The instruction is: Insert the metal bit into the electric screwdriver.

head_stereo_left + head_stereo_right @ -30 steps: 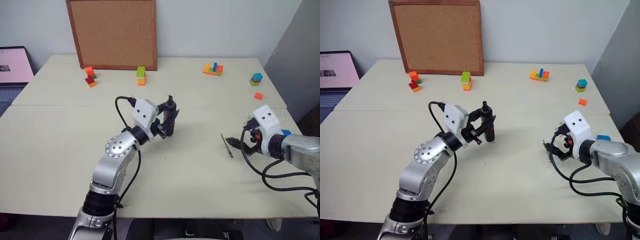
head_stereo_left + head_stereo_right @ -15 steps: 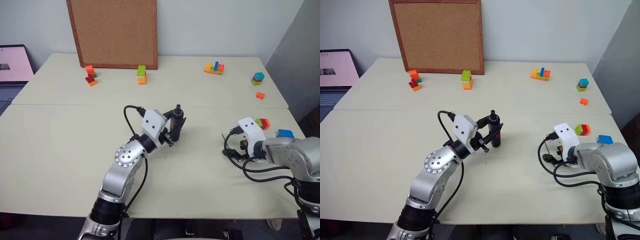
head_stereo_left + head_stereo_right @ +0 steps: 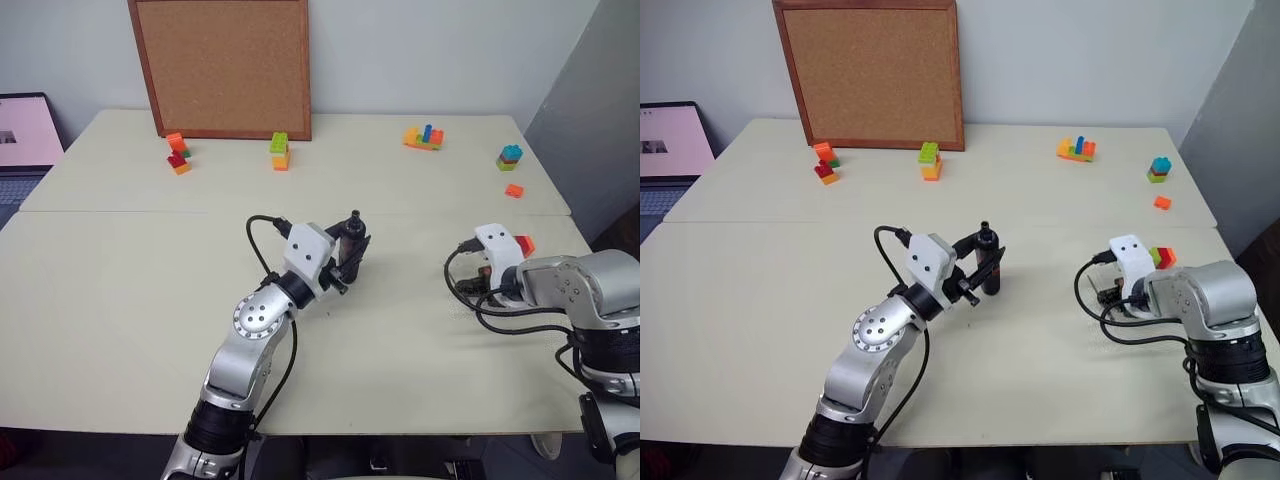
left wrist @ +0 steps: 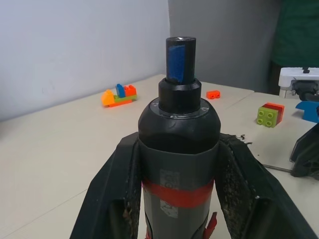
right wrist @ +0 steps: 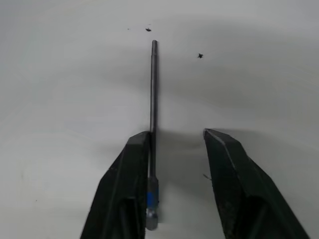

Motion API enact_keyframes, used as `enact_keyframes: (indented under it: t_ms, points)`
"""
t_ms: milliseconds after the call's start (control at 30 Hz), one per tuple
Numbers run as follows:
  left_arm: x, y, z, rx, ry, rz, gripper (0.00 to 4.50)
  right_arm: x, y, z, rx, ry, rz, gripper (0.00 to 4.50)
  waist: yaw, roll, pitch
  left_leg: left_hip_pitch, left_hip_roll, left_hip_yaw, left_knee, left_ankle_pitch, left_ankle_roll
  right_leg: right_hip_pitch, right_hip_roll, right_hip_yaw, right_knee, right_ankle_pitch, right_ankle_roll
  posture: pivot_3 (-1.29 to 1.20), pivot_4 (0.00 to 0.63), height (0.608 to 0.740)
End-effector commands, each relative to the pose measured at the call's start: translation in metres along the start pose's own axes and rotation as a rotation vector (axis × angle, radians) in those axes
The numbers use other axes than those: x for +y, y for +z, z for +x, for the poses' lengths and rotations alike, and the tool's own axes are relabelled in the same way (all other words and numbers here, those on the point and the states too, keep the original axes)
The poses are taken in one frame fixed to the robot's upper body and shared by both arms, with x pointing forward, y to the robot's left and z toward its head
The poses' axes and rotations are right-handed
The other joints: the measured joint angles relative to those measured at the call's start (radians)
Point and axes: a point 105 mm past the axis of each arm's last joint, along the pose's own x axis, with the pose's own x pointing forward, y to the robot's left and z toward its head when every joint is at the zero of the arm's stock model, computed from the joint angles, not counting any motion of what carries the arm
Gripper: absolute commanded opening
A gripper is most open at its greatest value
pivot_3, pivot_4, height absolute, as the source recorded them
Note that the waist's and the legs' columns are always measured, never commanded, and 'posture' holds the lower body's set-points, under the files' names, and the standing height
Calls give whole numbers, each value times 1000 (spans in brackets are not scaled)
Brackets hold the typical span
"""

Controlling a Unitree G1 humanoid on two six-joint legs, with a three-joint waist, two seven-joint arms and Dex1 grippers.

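My left gripper is shut on the electric screwdriver, a black cylinder with a red band, held upright above the middle of the table with its narrow tip on top. Over at the right, my right gripper points down at the table with its fingers apart. The metal bit, a thin grey rod, lies flat on the table between those fingers, against the inner side of one finger. The other finger stands clear of it.
A cork board leans on the back wall and a laptop sits at the far left. Toy brick clusters dot the back of the table; more bricks lie just behind my right gripper.
My right gripper has sunk to the table around the bit and its fingers have drawn closer together. The left arm shifted slightly right and down with the screwdriver, then held still.
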Motion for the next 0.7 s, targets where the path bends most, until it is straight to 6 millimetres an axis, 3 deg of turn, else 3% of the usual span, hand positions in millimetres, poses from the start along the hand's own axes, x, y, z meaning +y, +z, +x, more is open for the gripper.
enact_keyframes:
  t_ms: [33,167,533,700]
  points:
    - [-3,18,2,-74,-1,26,1674,9,-9,8,39,62,44,795,0,0,0,0,0,0,0,0,0,0,0,0,0,0,0,0,150,740]
    - [-3,19,4,-75,-5,25,1674,11,-6,8,21,73,67,16,-2,0,0,0,0,0,0,0,0,0,0,0,0,0,0,0,150,740]
    - [-5,23,12,-79,-43,14,1674,1,14,-10,-116,52,150,0,-16,0,0,-2,0,0,0,0,0,-1,0,0,0,0,0,0,150,740]
    - [-3,28,17,-83,-85,28,1674,13,28,-26,-272,90,172,0,-17,0,0,-3,0,0,-1,0,0,-2,0,1,-1,0,0,0,150,740]
